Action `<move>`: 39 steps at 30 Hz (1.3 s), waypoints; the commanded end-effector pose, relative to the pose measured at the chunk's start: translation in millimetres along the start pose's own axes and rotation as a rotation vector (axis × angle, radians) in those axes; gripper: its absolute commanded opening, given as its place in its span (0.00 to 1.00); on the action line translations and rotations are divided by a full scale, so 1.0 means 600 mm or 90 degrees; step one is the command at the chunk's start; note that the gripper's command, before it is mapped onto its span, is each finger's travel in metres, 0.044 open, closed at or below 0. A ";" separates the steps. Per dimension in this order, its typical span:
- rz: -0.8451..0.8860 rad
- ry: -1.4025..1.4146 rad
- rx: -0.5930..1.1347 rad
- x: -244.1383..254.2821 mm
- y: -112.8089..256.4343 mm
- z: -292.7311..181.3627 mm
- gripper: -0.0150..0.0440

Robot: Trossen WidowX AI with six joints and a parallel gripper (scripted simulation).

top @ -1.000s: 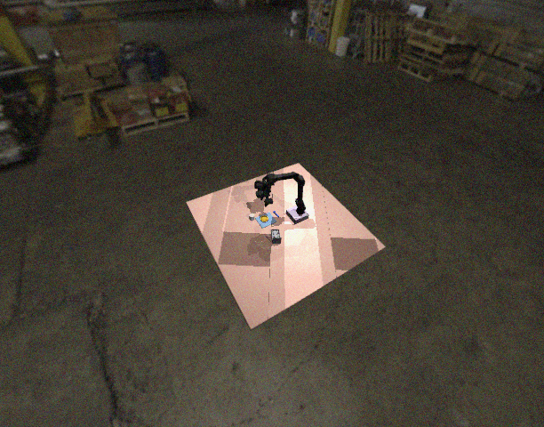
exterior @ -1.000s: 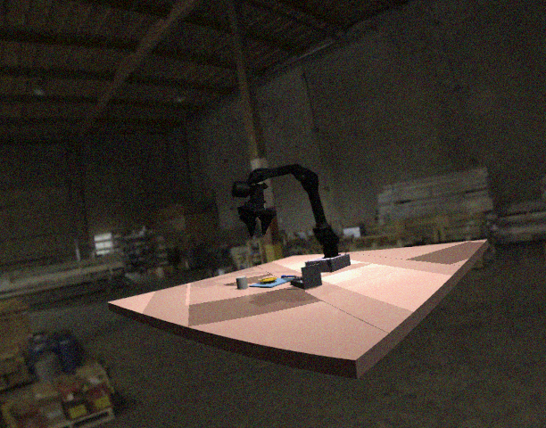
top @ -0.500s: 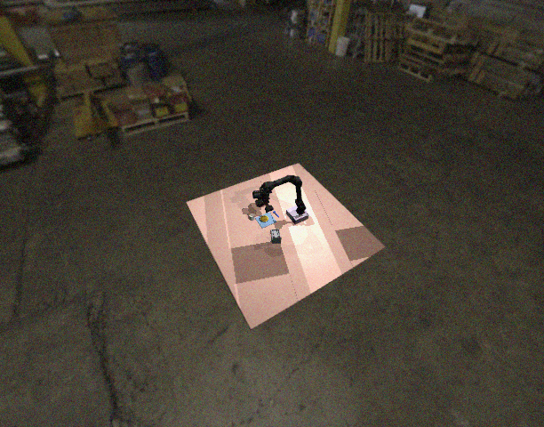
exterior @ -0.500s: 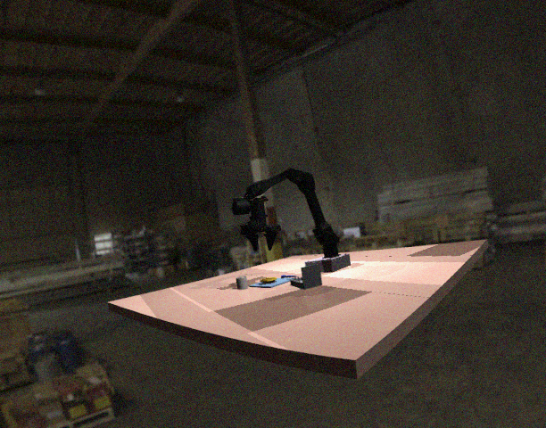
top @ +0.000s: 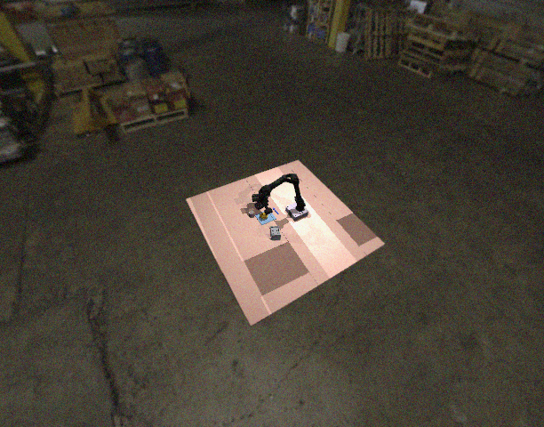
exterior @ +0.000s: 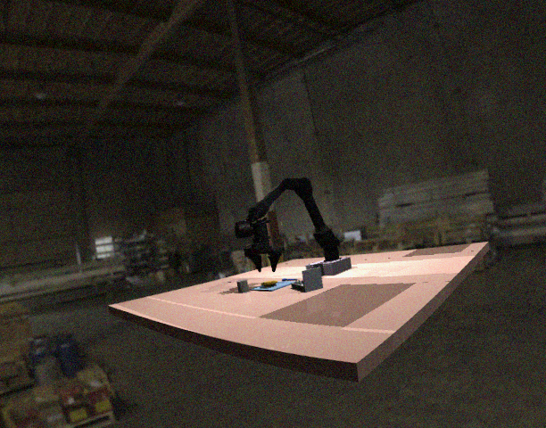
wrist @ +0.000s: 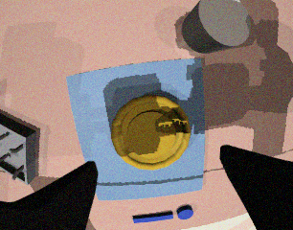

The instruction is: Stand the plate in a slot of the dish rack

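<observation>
The yellow round plate (top: 263,215) (exterior: 268,283) (wrist: 142,144) lies flat on a light blue mat (top: 266,221) (exterior: 260,289) (wrist: 91,153), partly in the arm's shadow. My gripper (exterior: 266,270) (wrist: 159,161) is open and empty, pointing down above the plate, with a gap of air between the fingertips and the plate. The small grey dish rack (top: 275,232) (exterior: 312,279) (wrist: 33,155) stands beside the mat, at the left edge of the wrist view. There it is cut off, and some dark rails show inside it.
A grey cylinder (top: 251,213) (exterior: 242,285) (wrist: 225,21) stands beyond the mat's far right corner in the wrist view. A thin blue bar (top: 276,211) (wrist: 152,218) and a small blue disc (wrist: 185,212) lie near the mat's near edge. The arm's base (top: 297,212) (exterior: 336,266) is behind.
</observation>
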State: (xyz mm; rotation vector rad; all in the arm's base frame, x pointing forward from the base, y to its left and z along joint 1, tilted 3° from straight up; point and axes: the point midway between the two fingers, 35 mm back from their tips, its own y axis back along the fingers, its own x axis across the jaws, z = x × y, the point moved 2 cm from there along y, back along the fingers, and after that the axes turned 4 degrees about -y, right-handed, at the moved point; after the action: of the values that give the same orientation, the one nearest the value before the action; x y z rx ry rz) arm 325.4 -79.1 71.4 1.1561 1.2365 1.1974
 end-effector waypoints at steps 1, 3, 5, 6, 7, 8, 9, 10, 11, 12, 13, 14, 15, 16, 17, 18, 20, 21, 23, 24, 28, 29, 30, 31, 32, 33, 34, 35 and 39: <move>0.000 0.003 0.007 0.000 -0.013 -0.002 0.93; 0.000 0.003 0.007 0.000 -0.019 -0.002 0.93; 0.000 0.003 0.007 0.001 -0.024 -0.001 0.93; 0.000 0.003 0.007 0.001 -0.027 -0.001 0.93; 0.000 0.003 0.006 0.001 -0.029 -0.001 0.93; 0.000 0.003 0.006 0.001 -0.032 -0.001 0.93; 0.000 0.003 0.006 0.001 -0.035 -0.001 0.93; 0.000 0.003 0.007 0.001 -0.038 -0.001 0.93; 0.000 0.003 0.007 0.001 -0.040 -0.001 0.93; 0.000 0.003 0.007 0.001 -0.043 -0.001 0.93; 0.000 0.003 0.007 0.001 -0.046 -0.001 0.93; 0.000 0.003 0.007 0.001 -0.048 -0.001 0.93; 0.000 0.003 0.007 0.001 -0.051 -0.001 0.93; 0.000 0.003 0.007 0.001 -0.054 -0.001 0.93; 0.000 0.003 0.007 0.001 -0.056 -0.001 0.93; 0.000 0.003 0.007 0.002 -0.059 -0.001 0.93; 0.000 0.003 0.007 0.002 -0.064 -0.001 0.93; 0.000 0.003 0.007 0.002 -0.067 -0.001 0.93; 0.000 0.003 0.007 0.002 -0.072 -0.001 0.93; 0.000 0.003 0.007 0.003 -0.075 -0.001 0.93; 0.000 0.003 0.007 0.003 -0.085 -0.001 0.93; 0.000 0.003 0.007 0.004 -0.088 -0.001 0.93; 0.000 0.003 0.007 0.004 -0.091 -0.002 0.93; 0.000 0.003 0.007 0.004 -0.093 -0.002 0.93; 0.000 0.003 0.007 0.004 -0.095 -0.002 0.93; 0.000 0.003 0.007 0.004 -0.096 -0.002 0.93; 0.000 0.003 0.007 0.004 -0.097 -0.002 0.93; 0.000 0.003 0.007 0.004 -0.097 -0.002 0.92; 0.000 0.003 0.007 0.004 -0.097 -0.002 0.92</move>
State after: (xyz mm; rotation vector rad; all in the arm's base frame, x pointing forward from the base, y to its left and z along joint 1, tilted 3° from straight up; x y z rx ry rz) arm 325.2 -78.9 14.0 1.1644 1.2437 1.1954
